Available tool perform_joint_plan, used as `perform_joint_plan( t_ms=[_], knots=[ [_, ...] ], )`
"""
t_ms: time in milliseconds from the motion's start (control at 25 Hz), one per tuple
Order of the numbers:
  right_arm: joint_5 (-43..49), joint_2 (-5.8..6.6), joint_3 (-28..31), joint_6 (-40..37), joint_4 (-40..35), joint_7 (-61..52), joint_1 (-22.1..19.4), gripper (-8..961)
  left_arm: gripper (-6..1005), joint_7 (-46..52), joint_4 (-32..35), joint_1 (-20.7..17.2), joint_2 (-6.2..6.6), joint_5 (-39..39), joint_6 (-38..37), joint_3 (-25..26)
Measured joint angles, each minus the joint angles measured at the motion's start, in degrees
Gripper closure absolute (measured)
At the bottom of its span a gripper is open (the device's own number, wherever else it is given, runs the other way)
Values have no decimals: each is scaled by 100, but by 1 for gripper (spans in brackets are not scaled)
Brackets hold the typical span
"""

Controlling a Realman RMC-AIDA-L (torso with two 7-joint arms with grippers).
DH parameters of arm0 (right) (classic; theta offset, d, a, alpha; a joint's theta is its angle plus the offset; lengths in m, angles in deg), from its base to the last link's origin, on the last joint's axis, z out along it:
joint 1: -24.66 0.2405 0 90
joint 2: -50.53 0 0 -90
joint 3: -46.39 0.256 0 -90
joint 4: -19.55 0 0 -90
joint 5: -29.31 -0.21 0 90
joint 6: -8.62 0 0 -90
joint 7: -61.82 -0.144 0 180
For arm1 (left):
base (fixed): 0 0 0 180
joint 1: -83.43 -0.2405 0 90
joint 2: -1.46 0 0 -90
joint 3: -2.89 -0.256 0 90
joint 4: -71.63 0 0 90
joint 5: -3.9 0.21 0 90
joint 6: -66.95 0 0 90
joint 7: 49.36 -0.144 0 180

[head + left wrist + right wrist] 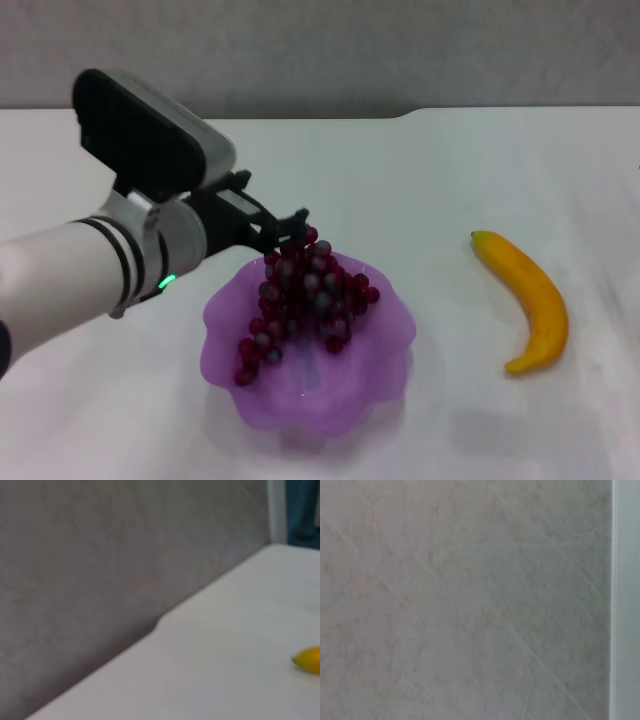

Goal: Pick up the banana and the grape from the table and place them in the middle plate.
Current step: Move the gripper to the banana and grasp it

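The grape point(305, 295) is a dark red-purple bunch whose top end is just below my left gripper point(287, 230), which is open. The bunch lies in the middle plate point(310, 410), a translucent purple plate with a wavy rim near the table's front centre. My left gripper hovers over the plate's far left rim. The banana point(531, 298) lies alone on the white table point(440, 170) to the right of the plate, and its yellow tip point(309, 660) shows in the left wrist view. My right gripper is out of view.
The table's far edge has a notch point(405, 114) against a grey wall point(320, 50). The right wrist view shows only grey wall point(470, 600). My left arm point(90, 265) reaches in from the left side.
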Motion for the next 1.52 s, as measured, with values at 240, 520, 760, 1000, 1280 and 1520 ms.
perform_joint_plan(
  t_ms=[240, 520, 760, 1000, 1280, 1520],
  knots=[
    [0, 0, 0, 0, -22, 3, -3, 72, 140, -20, 151, -167, 20, -500, -740, 322],
    [-4, 0, 0, 0, -30, -21, 0, 72, 136, -137, 725, -110, 24, -1147, -1535, 824],
    [-5, 0, 0, 1, -30, -32, 27, 72, 136, -138, 1612, 8, 24, -1518, -2971, 962],
    [-5, 0, 0, 0, -40, -54, 36, 72, 137, 144, 2438, 103, 21, -1533, -4430, 817],
    [-2, -5, 0, -1, -47, -67, 36, 72, 137, 1487, 3635, 485, 154, -642, -5591, 484],
    [-2, 2, -2, 8, -103, -68, 31, 72, 137, 2793, 4059, 667, 305, 269, -5649, 716]
  ],
)
